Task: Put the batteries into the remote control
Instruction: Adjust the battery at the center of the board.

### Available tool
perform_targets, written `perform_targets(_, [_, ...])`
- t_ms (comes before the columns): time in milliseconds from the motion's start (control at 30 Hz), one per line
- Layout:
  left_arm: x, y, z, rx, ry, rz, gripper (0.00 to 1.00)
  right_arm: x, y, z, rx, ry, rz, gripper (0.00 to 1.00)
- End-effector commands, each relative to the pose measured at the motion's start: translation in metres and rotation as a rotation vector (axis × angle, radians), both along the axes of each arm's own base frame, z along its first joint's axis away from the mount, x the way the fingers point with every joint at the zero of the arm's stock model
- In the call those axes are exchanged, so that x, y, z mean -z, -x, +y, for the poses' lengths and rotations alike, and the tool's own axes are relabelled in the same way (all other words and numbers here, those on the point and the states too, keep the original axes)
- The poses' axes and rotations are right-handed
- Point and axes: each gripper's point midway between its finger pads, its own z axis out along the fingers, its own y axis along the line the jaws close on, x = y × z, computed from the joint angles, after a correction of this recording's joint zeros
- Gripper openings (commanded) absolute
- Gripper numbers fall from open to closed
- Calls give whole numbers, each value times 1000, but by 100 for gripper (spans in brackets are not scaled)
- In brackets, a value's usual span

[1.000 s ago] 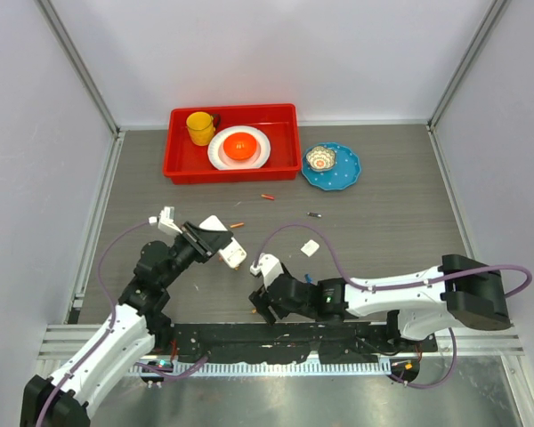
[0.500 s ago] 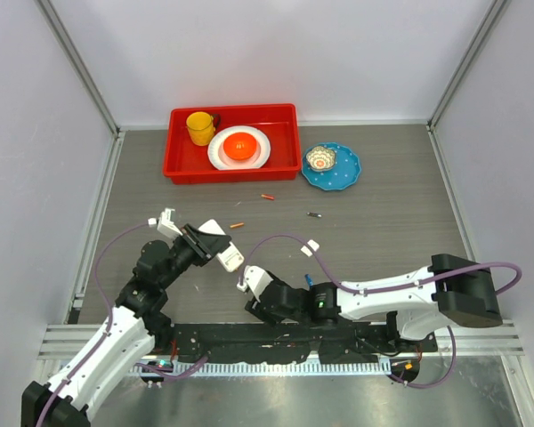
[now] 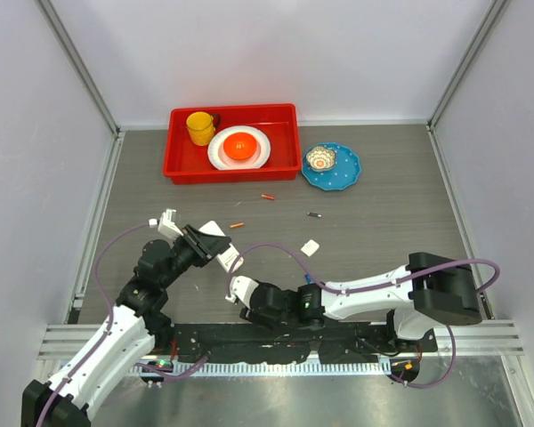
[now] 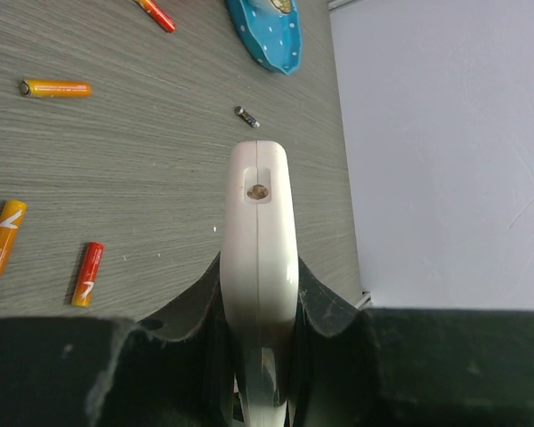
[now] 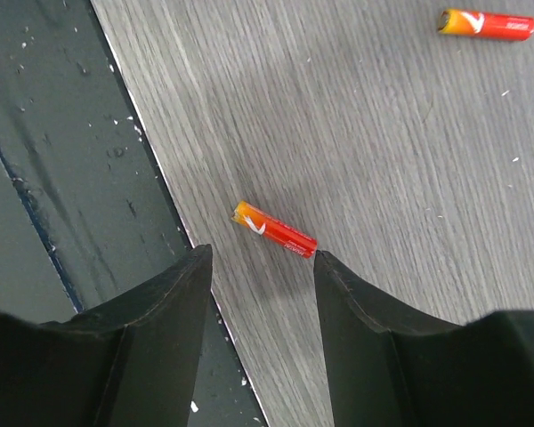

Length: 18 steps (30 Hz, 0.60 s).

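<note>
My left gripper is shut on the white remote control, which it holds edge-on above the table, pinched between both fingers. My right gripper is open, low over the table's near edge. An orange-red battery lies just beyond its fingertips, with its red end near the right fingertip; nothing is between the jaws. Another battery lies farther out. In the left wrist view, loose batteries lie left of the remote, and a dark one lies ahead.
A red tray at the back holds a yellow cup and a white plate with an orange bowl. A blue dotted plate sits to its right. A small white piece lies mid-table. A dark metal rail borders the near edge.
My right arm has swung left along the near edge, and its jaws have narrowed. The left gripper has drifted slightly with the remote still in it.
</note>
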Motion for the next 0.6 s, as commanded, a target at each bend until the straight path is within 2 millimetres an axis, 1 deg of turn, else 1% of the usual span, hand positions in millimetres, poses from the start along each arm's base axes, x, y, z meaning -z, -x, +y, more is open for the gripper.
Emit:
perform_targets(0, [-25,-4,-2,8,17,-74,0,-9,2,16,-45,-19,-18,54])
perform_targets(233, [-22,-5,-3,10,22,-72,0,3,-1,18,-42,-1,-27,53])
perform_targets(433, [-20,-6,-2,6,24,-70,0,3,-8,20,-21,-15,-26,51])
perform_targets(567, [-20,-6,-2,4,23,-76,0,5,-12,20,-9,-28,2,46])
